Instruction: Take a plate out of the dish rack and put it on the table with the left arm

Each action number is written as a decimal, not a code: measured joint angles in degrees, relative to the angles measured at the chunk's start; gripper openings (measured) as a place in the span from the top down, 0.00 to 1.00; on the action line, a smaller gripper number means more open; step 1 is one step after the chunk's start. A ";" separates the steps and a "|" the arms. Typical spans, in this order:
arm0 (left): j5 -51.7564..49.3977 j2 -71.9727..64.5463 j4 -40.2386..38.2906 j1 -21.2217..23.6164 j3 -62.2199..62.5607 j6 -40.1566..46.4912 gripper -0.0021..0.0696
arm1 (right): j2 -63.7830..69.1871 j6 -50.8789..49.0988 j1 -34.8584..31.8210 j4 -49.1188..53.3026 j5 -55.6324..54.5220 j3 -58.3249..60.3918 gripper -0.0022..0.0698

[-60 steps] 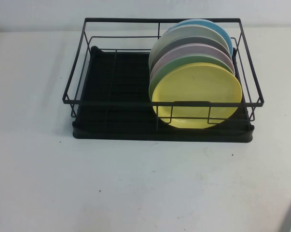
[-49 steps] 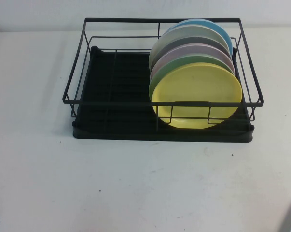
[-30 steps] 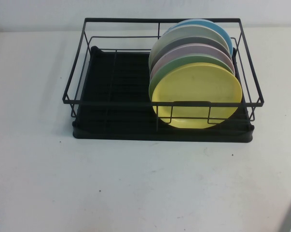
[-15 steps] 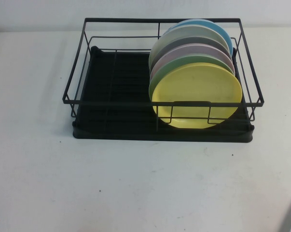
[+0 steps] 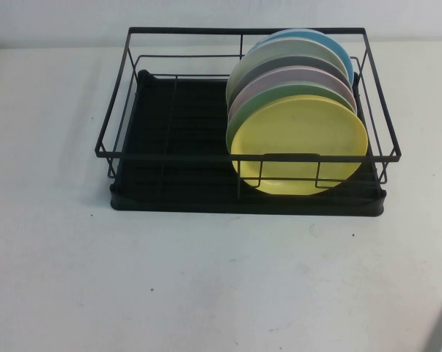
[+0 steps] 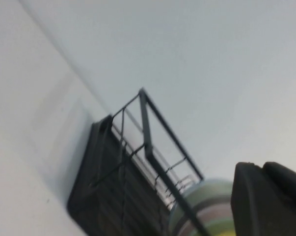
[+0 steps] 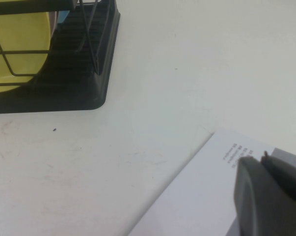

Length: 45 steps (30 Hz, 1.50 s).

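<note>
The yellow plate (image 5: 300,144) stands on edge at the front of a row of plates in the right half of the black wire dish rack (image 5: 169,155) on the white table (image 5: 206,279). It also shows in the right wrist view (image 7: 20,49). Neither arm shows in the high view. My left gripper (image 6: 263,169) is shut and empty, off the rack's left side and apart from it; the left wrist view shows the rack (image 6: 145,123) tilted. My right gripper (image 7: 262,160) is shut and empty, low by the table's right side, well away from the rack (image 7: 98,73).
Behind the yellow plate stand a mint-green plate (image 5: 261,106), a pink plate (image 5: 279,79) and a blue plate (image 5: 338,48) with others between. The rack's left half holds nothing. A white printed sheet (image 7: 197,196) lies under my right gripper.
The dark bit of my left arm at the lower left corner of the high view has gone out of view. The plates and rack have not moved.
</note>
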<state>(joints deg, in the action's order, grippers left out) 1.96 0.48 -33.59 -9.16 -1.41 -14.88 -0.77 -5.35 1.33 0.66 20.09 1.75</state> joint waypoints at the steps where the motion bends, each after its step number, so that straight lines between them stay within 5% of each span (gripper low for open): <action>1: 1.80 0.00 -0.55 0.00 0.00 -0.62 0.97 | 0.00 0.00 0.00 0.00 0.00 0.00 1.00; 5: 1.43 0.00 2.30 -0.91 1.13 -2.55 0.98 | 0.00 0.00 0.00 0.00 0.00 0.00 1.00; 12: -27.61 -15.88 23.46 -5.07 27.56 3.88 0.97 | 0.00 0.00 0.00 0.00 0.00 0.00 1.00; 24: -70.97 -62.73 21.05 -5.62 80.42 47.29 0.97 | 0.00 0.00 0.00 0.00 0.00 0.00 1.00; 31: -73.00 -84.54 14.89 -10.04 99.15 59.71 0.97 | 0.00 0.00 0.00 0.00 0.00 0.00 1.00; 40: -73.03 -101.87 17.26 -19.65 110.12 61.90 0.97 | 0.00 0.00 0.00 0.00 0.00 0.00 1.00; 45: -71.39 -106.65 17.48 -22.77 110.78 64.18 0.74 | 0.00 0.00 0.00 0.00 0.00 0.00 1.00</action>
<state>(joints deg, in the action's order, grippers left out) -69.43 -106.17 -16.10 -31.93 109.37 49.30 -0.77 -5.35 1.33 0.66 20.09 1.75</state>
